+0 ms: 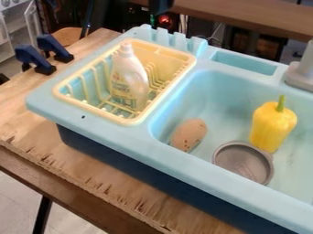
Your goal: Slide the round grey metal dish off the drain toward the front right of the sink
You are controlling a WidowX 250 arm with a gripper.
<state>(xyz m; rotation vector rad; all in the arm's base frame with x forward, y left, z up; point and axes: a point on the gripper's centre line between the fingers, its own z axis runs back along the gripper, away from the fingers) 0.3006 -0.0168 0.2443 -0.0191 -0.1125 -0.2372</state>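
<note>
Below and slightly left of the jaws of the black gripper [161,6], which are out of view, one detergent bottle [129,80] is being held near-upright by one dish rack [67,97]. Whether the jaws are being held apart or together cannot be told. Farther below-right, one yellow bell pepper [272,126], one brown potato [189,134] and one grey bowl [245,162] are being cradled by one sink [214,107].

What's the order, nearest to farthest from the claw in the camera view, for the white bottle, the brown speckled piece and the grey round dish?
From the claw above the top edge:
1. White bottle, in the yellow rack, picture left.
2. Brown speckled piece, in the basin's near-left part.
3. Grey round dish, right of the brown piece, toward the basin's near edge.
</note>
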